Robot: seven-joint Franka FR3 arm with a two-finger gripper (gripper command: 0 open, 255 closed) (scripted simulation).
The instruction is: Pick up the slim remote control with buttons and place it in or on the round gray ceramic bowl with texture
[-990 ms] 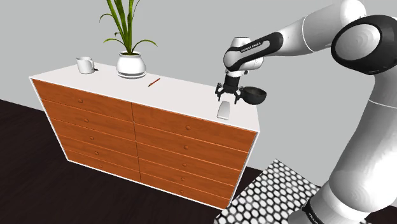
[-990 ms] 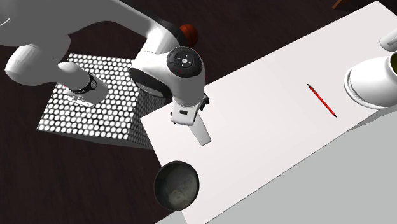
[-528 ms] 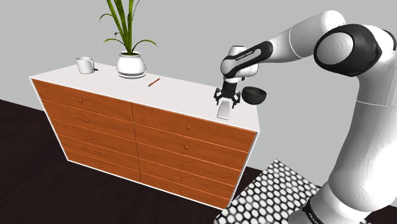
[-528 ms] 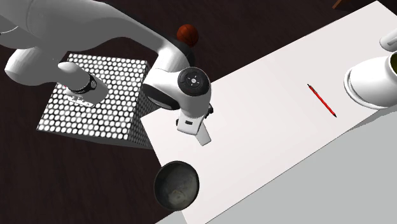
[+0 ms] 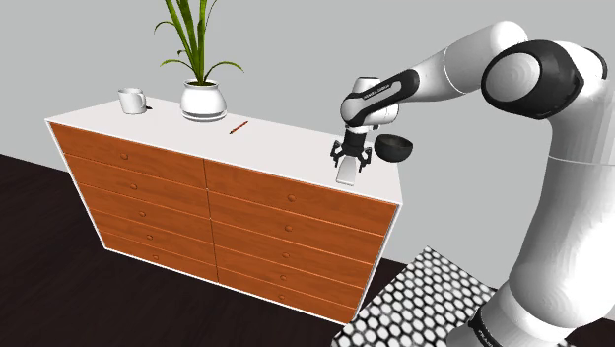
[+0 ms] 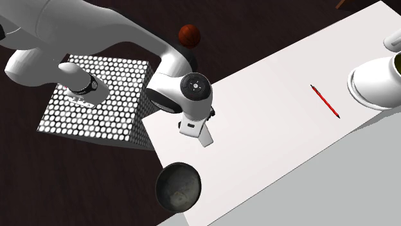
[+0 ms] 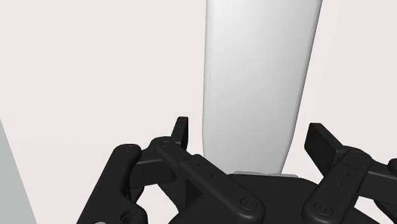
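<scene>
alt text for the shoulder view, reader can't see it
A white robot arm holds its open black gripper directly over a pale slim remote lying at the end of a white-topped orange dresser, next to a dark bowl. A potted plant, a mug and a red pen sit farther along the top.

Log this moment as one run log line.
phase: pre-grasp | gripper: open, straddling remote, not touching | remote: flat on dresser | bowl: empty

Cannot see near end of remote behind gripper, nor far end past the frame.
</scene>
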